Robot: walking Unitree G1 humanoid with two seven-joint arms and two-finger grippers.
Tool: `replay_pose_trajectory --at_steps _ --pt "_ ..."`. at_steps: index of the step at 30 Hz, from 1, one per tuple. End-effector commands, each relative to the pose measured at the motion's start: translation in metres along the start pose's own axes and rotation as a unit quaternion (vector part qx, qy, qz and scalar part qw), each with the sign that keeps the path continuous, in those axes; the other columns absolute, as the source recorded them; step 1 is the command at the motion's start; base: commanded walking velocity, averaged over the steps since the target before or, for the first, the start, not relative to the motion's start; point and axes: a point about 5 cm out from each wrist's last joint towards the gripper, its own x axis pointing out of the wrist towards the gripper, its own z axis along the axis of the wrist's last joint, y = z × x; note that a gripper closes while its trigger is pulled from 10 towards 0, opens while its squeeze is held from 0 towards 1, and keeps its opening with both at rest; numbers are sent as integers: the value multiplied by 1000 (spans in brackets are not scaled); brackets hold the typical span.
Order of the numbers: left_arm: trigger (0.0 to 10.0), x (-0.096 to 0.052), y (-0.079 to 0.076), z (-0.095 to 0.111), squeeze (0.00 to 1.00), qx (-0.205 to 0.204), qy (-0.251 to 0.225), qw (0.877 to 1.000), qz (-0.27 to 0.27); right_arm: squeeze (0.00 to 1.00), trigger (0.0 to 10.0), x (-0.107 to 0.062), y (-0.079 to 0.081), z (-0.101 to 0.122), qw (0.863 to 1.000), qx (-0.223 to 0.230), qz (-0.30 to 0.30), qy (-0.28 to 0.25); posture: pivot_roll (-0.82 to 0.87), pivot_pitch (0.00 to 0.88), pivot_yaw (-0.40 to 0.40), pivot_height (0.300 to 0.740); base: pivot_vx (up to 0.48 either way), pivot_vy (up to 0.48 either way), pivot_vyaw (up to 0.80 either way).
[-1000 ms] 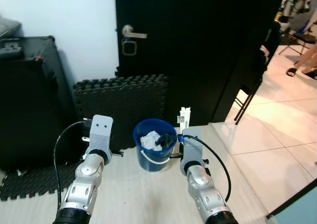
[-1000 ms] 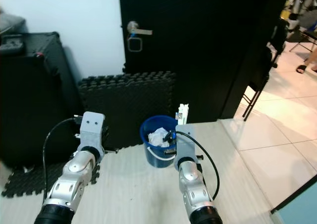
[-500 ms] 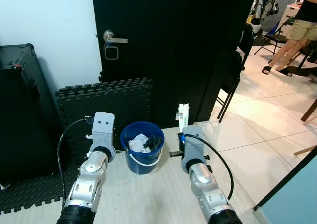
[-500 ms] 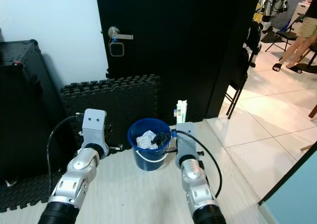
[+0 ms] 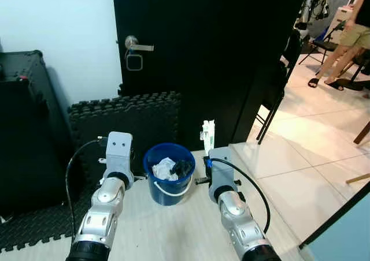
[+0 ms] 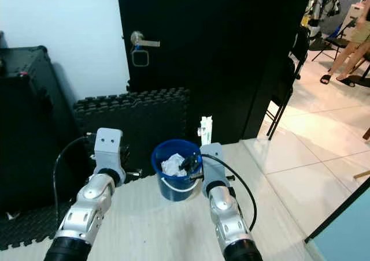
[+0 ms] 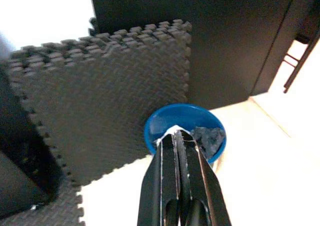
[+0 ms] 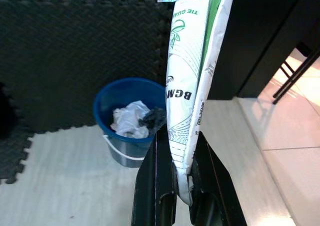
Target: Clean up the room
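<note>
A blue bucket stands on the pale floor between my two arms, holding crumpled white paper and a dark scrap. My right gripper is shut on a long white and green packet, held upright just right of the bucket; the packet sticks up above my right wrist. My left gripper is shut with nothing in it, and it points at the bucket's rim from the near left.
Black foam mats lean on the wall behind the bucket. A black door with a metal handle is beyond, and a black case at left. A folding chair and a person's legs are on the tiled floor at right.
The whole view has shifted with the camera, so the door and mats sit differently in frame. Both arms have moved with the camera, and the packet stays in my right gripper.
</note>
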Motion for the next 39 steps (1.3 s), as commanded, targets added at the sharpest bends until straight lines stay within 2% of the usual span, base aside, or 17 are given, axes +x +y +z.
replay_pose_trajectory --at_steps 1,17,24,29,39 --pt "10000 -1 2 -2 0 -5 3 1000 1 0 10000 1 -1 2 1000 0 1 -5 53 0 -62 740 337 0 0" --pt "10000 0 1 -1 0 -4 2 1000 -1 0 10000 1 -4 3 1000 16 -5 -7 51 0 -62 740 337 0 0" --pt "10000 1 2 -1 0 -4 2 1000 -2 0 10000 2 -6 1 1000 22 -10 -2 49 0 -60 740 334 0 -721" --pt "10000 2 1 -1 0 -4 2 1000 -3 0 10000 3 -5 2 1000 8 -9 -3 48 0 -61 740 335 0 0" --pt "10000 2 1 -1 0 -5 2 1000 -5 0 10000 4 -5 3 1000 9 -8 -5 48 0 -61 740 335 0 0"
